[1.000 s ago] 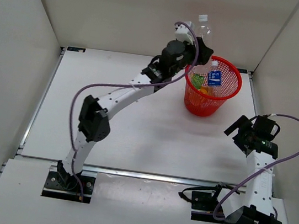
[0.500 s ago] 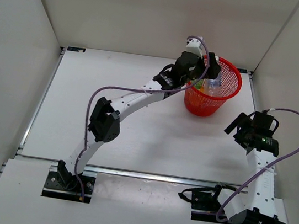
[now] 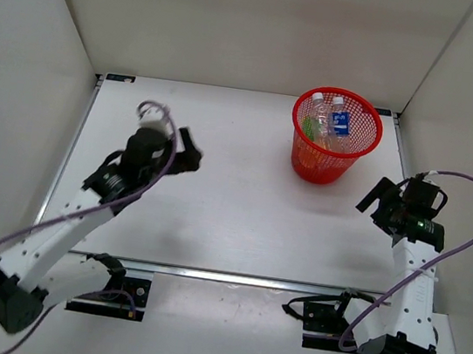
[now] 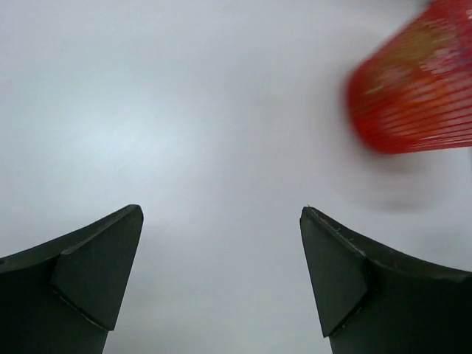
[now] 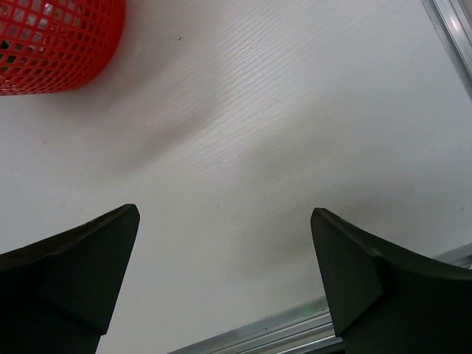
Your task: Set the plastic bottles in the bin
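Note:
The red mesh bin stands at the back right of the table. Inside it I see a clear bottle with a white cap and a bottle with a blue label, with green and orange showing beneath. The bin also appears blurred in the left wrist view and at the corner of the right wrist view. My left gripper hangs open over the left middle of the table, well away from the bin, nothing between its fingers. My right gripper is open and empty below the bin, near the right edge.
White walls enclose the table on three sides. A metal rail runs along the table's edge close to the right gripper. The left arm's purple cable trails over the near left area.
The left arm has pulled back from over the bin to the left middle of the table. The large clear bottle it held now lies in the bin. The right arm has barely moved.

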Tool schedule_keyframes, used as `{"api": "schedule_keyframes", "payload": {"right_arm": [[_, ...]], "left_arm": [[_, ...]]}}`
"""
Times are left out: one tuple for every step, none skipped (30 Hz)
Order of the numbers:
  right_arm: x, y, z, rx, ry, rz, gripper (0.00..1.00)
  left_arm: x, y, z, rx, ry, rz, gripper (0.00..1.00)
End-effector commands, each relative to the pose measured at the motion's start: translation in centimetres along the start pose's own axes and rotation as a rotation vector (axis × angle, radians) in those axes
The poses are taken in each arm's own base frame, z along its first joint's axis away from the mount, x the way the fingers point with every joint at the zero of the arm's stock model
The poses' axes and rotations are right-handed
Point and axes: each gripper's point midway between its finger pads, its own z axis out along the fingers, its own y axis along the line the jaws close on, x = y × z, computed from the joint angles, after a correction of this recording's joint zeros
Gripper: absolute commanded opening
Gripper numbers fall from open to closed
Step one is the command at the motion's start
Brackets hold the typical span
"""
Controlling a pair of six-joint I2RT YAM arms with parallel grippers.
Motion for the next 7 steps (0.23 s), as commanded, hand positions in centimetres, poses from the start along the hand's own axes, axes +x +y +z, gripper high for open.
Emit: {"api": "schedule_keyframes", "payload": {"right_arm": [[-0.7, 0.0, -0.5, -0.030, -0.039, 0.009, 1.00], [-0.5, -0.1, -0.5, -0.033, -0.035, 0.013, 0.99], [-0.4, -0.2, -0.5, -0.032, -0.036, 0.015, 0.99], [0.0, -0.3, -0.3, -0.029, -0.024, 0.019, 1.00], [0.0, -0.3, -0.3, -0.030, -0.023, 0.007, 1.00], [0.3, -0.4, 0.0, -0.025, -0.009, 0.004, 0.99], [0.2, -0.2, -0.2, -0.024, -0.014, 0.006, 1.00]], "left_arm": [[6.9, 9.4, -4.1, -0.234, 0.126, -0.089, 0.99], [7.7, 11.6, -5.0, -0.302, 0.131, -0.121, 0.99], [7.1, 13.0, -6.2, -0.329, 0.086, -0.148, 0.99], [7.4, 14.0, -7.4, -0.354, 0.080, -0.153, 0.99], [6.7, 13.9, -8.2, -0.340, 0.045, -0.154, 0.98], [6.5, 14.6, -8.3, -0.362, 0.019, -0.166, 0.98], [5.9, 14.5, -8.8, -0.356, -0.005, -0.165, 0.98]]}}
